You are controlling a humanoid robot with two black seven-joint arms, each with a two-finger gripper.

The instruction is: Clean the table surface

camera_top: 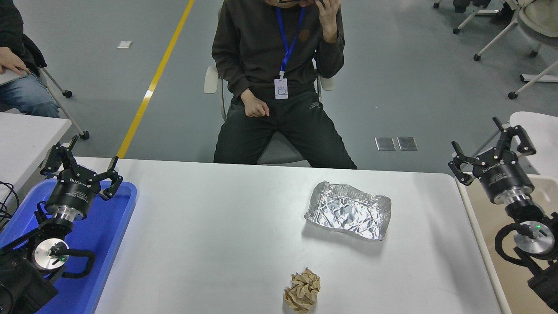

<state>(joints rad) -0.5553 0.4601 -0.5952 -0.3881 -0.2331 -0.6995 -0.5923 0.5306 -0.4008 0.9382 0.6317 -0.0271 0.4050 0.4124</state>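
Right of the foil (348,210) on my counter (218,226), right gripper (487,150) hovers, fingers apart; left gripper (83,159) likewise spread.

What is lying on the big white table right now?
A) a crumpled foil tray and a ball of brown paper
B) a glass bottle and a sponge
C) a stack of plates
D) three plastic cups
A: a crumpled foil tray lies on the table surface right of centre, and a ball of brown paper sits near the front edge.

Foil tray (348,210) and crumpled paper (302,290) on table surface (209,226)
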